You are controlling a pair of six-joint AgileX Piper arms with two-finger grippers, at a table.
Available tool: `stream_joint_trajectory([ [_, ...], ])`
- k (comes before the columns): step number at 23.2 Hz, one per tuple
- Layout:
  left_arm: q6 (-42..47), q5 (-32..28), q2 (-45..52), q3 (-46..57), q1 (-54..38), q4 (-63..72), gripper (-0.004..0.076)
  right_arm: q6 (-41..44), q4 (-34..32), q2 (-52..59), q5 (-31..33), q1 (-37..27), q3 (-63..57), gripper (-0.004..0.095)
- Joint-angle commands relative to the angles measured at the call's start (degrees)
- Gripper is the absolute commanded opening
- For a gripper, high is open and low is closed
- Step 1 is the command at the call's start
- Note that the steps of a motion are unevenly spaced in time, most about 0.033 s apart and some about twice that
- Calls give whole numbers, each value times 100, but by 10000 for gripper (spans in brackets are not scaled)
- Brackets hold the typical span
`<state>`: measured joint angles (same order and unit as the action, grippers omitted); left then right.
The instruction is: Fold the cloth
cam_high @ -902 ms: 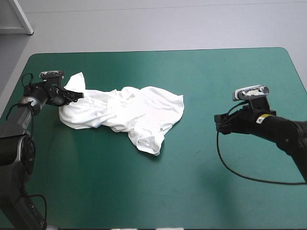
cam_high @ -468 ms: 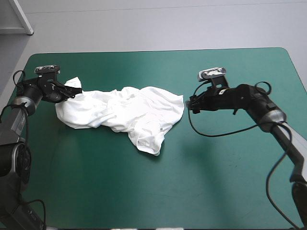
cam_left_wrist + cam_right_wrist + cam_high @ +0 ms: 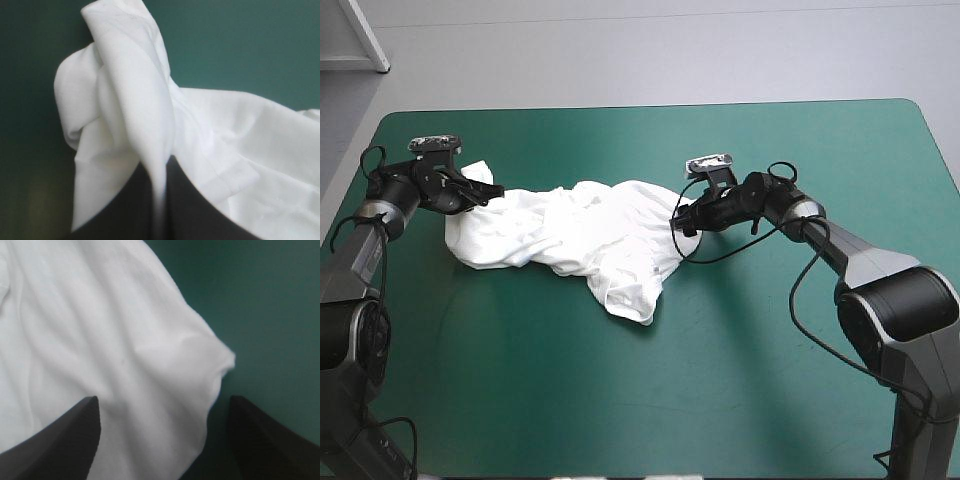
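**While the left gripper pinches, the right one sits open at the T-shirt's other end**

Since the T-shirt (image 3: 590, 235) is a crumpled heap on the teal-green cover (image 3: 770, 400), nothing looks folded yet. There is far more bare cover off its right-arm end than off its left-arm end. My read: we're at the spread-it-out stage.

- Left gripper (image 3: 485, 195): at the T-shirt's left-arm end, clenched on it. In the wrist view its black fingers (image 3: 200, 215) meet with a thin ridge of fabric pinched between them. The cloth rises ahead of them in a bunched fold.
- Right gripper (image 3: 685, 222): at the T-shirt's right-arm end, released and holding nothing. Its fingers (image 3: 70, 435) stand wide apart over the cloth. A rounded corner (image 3: 220, 360) of the T-shirt lies just ahead, toward one finger.

Handling, as judgement:
- Light, limp and soft, with no stiffness. It will sag and drape from whatever point is held.
- Not fragile, so a firm clench is fine.
- Thin fabric can slide out of a shallow pinch, so bite well in from the edge.
- The layers are heaped. A grab in the middle of the T-shirt would likely pick up several at once.
- Best hold for the right side is that rounded corner, on the outer edge.
- Cannot tell whether the corner is hem, sleeve or shoulder.
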<state>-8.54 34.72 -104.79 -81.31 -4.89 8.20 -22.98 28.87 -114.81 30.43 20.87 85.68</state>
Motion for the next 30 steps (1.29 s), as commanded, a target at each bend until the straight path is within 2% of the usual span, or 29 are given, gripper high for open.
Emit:
stream_joint_trajectory([
  [1, -8, -251, 341, -194, 38, -30, 20, -12, 105, -11, -83, 76, 419, 552],
  [2, -64, -220, 341, -194, 38, -30, 20, -12, 105, -35, -98, 102, 469, 490],
  [5, -110, -180, 341, -194, 38, -75, 21, -12, 116, -63, -365, 136, 527, 191],
  [6, -110, -180, 341, -194, 38, -88, 20, -12, 116, -52, -435, 136, 582, 49],
  [7, -110, -191, 353, -202, 38, -99, 21, -12, 76, -52, -443, 136, 635, -20],
  [13, -136, -493, 739, -208, 38, -320, 20, 138, -309, 285, -276, 136, 1133, -17],
  [17, -303, -975, 1577, -217, 38, -322, 21, 1155, -1891, 979, 321, 136, 1906, -17],
  [18, -404, -1104, 1935, -217, 38, -322, 21, 1585, -2572, 1267, 679, 136, 2238, -17],
  [22, -582, -1158, 3101, -676, 38, -322, 21, 2060, -3727, 2104, 1582, 136, 3180, -17],
  [25, -597, -1087, 3926, -1252, 38, -687, 21, 2109, -4155, 2844, 2030, 136, 3722, -17],
  [30, -583, -620, 4632, -1896, 38, -820, 20, 2133, -4277, 3777, 2261, 136, 3911, -17],
])
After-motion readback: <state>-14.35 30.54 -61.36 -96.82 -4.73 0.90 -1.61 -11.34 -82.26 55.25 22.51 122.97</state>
